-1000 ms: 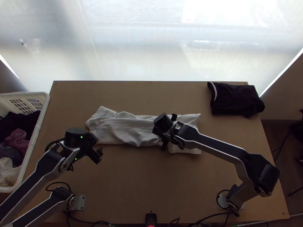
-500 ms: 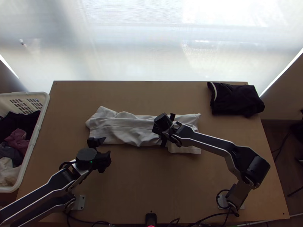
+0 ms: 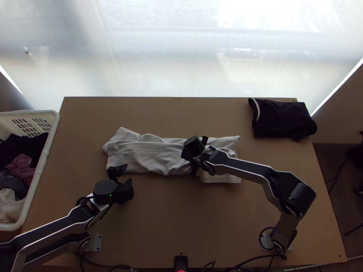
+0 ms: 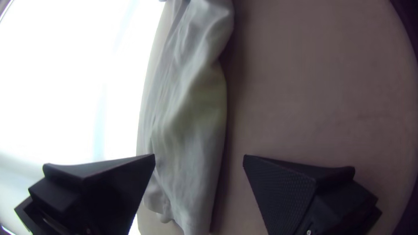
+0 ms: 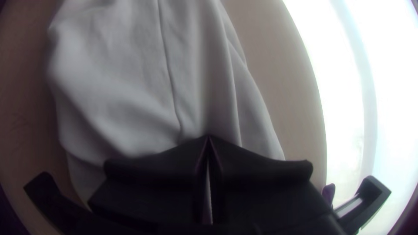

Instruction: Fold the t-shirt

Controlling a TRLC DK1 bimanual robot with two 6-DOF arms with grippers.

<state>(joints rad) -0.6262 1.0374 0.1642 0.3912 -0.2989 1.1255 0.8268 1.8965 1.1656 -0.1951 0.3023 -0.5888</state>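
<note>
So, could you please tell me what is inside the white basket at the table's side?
In the basket lie a black cloth, a dull red one, a grey one and a whitish one. Whatever lies beneath them is covered.

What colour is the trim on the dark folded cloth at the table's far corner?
White, seen best in the top view, along the cloth.

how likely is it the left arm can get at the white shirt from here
Probably yes: the left gripper is open by the near edge of the white shirt, with nothing visible in between, and the right gripper is farther along the shirt, seemingly out of its way.
</note>
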